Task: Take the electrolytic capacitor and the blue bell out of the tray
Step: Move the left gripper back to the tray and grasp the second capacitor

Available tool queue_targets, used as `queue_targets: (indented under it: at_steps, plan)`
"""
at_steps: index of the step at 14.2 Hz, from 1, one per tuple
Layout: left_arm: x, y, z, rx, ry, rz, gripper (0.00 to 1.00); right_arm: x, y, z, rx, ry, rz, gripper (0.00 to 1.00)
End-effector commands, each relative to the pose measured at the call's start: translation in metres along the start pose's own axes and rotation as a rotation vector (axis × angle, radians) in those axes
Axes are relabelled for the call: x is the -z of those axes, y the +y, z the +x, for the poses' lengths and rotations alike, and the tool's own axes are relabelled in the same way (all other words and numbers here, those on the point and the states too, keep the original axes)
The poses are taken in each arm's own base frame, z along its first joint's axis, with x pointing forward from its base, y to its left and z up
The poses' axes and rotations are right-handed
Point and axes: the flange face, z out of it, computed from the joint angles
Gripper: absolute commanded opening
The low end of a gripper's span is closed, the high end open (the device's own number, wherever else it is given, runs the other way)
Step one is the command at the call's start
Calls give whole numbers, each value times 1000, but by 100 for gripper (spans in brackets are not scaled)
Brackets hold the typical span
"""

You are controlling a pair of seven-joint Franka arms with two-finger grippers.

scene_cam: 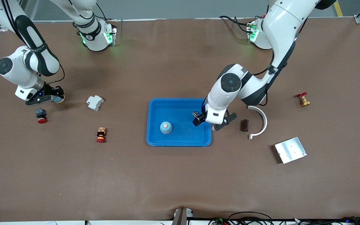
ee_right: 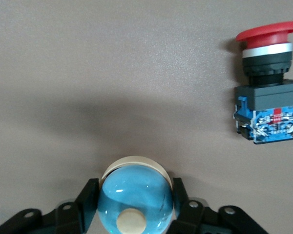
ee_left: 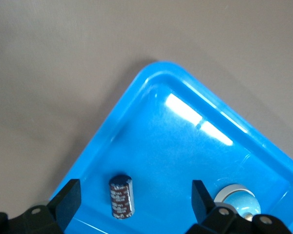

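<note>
L gripper (ee_left: pixel 135 202) hung open over cap (ee_left: pixel 121 196), lying in tray (scene_cam: pixel 180 142) by rim. You risked finger clipping rim, cap rolling. R gripper (ee_right: pixel 134 197) clasped bell (ee_right: pixel 135 187) near e-stop (ee_right: pixel 268 97); 2nd bell (scene_cam: pixel 166 127) sat in tray.

Left gripper (scene_cam: pixel 205 124) raised, fingers (ee_left: pixel 68 202) spread wide apart. Right gripper (scene_cam: pixel 56 98) low near table's end, fingers (ee_right: pixel 88 201) clamping a round blue bell (ee_right: pixel 135 194).

Glossy blue plastic tray (scene_cam: pixel 155 137) on matt brown table cover (scene_cam: pixel 180 181); silvery metal plate (scene_cam: pixel 291 150).
</note>
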Motion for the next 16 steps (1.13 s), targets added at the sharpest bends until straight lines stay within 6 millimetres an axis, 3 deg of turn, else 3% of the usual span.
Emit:
queue_targets:
  at_steps: [1,6,11,16]
  plan:
    - [-21,6,-10,37,-10,29,100,-5,0,-1,-37,11,16,100]
    - [-48,0,-22,85,-5,74,100,11,-7,11,-18,31,11,100]
    - [-68,-6,-25,84,-3,106,100,60,-33,43,-83,31,63,100]
    - [-76,-7,-34,65,-9,151,100,109,-25,69,-216,48,65,100]
